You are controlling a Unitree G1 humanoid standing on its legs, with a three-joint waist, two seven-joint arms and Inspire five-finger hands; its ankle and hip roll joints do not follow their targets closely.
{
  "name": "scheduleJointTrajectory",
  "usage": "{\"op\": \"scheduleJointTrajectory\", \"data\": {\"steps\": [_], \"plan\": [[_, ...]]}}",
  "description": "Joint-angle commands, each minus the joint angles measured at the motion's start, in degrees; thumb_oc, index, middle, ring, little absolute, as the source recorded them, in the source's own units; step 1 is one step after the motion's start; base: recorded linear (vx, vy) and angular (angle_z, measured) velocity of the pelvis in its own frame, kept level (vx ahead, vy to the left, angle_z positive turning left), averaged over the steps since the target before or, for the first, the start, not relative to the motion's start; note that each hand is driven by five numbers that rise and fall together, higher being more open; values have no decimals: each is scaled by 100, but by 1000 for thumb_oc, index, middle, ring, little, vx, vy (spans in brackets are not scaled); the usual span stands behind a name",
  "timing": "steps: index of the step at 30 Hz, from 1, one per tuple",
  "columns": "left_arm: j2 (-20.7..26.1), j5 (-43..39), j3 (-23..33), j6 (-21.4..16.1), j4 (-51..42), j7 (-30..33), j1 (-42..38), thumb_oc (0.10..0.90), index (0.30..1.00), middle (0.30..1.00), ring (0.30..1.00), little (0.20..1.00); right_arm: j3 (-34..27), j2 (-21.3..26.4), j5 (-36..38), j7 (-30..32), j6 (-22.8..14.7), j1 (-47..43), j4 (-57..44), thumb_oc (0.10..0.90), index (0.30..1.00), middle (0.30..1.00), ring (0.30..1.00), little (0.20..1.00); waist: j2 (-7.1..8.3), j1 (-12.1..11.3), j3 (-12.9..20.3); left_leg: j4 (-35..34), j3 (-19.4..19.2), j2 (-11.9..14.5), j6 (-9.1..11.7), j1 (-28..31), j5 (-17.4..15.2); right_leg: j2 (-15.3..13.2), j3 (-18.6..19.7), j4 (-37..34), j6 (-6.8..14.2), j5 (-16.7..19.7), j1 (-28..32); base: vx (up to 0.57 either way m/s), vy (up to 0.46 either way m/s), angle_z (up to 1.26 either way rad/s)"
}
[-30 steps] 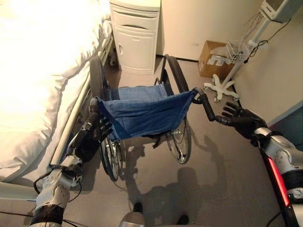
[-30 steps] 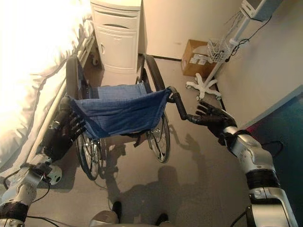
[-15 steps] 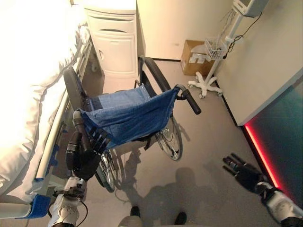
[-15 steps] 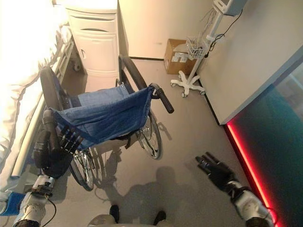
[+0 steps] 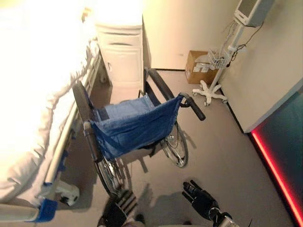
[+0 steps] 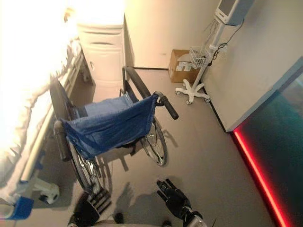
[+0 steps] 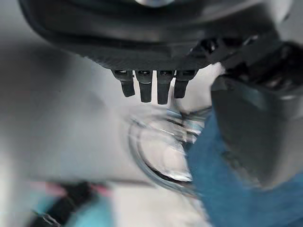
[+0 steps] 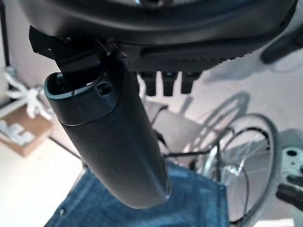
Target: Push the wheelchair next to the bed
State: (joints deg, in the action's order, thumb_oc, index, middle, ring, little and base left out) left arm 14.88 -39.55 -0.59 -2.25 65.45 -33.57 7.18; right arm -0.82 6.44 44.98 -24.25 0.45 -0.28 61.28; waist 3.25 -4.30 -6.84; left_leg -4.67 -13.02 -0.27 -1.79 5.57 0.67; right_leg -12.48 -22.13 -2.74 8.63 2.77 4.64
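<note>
Beside the bed (image 5: 33, 109), one wheelchair (image 5: 135, 125) stood on the grey floor (image 5: 222, 151), its left wheel just beside the bed's side rail and its back turned toward the robot. The chair had two large spoked wheels with dark tyres, two black push handles, and one blue cloth backrest slung slack between them. The bed was one, covered in white, puffy bedding. Against the far wall stood one pale cabinet (image 5: 122, 54) with a rounded front, and one brown cardboard box (image 5: 198, 67) lay on the floor to its right. One white stand (image 5: 215, 87) on a star-shaped wheeled base rose beside the box, carrying a wire basket (image 5: 217, 57) and a monitor (image 5: 251, 12).

Both hands hung low, well apart from the wheelchair and touching neither handle. The left hand (image 5: 118, 210) lay near the rear of the left wheel, its fingers (image 7: 144, 87) straight and released, grasping nothing. The right hand (image 5: 201, 201) hovered over bare floor behind the right wheel, its fingers (image 8: 163, 85) likewise extended and empty. A red strip of light (image 5: 277, 172) ran along the foot of the right-hand wall.
</note>
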Motion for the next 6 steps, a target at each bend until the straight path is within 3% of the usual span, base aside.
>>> {"op": "scheduleJointTrajectory", "data": {"steps": [1,4,6], "plan": [[-446,963,-344,-702,81,660,-307,800,900,900,900,900,260,217,-991,583,-686,-245,-65,800,900,900,900,900,-386,-17,81,94,104,77,47,158,-354,114,133,742,-1,-207,-153,-11,92,-3],[-495,1080,-434,-1037,-151,1019,-362,800,900,900,900,900,583,207,-1567,746,-910,-111,-139,800,900,900,900,900,-463,34,71,140,131,79,59,120,-341,108,132,729,-10,-245,-153,-7,59,-3],[-505,1119,-489,-1179,-329,1264,-364,800,900,900,900,900,683,202,-1344,879,-966,-28,-250,800,900,900,900,900,-472,41,66,184,167,80,68,85,-348,110,129,714,-27,-278,-138,0,0,0]]}}
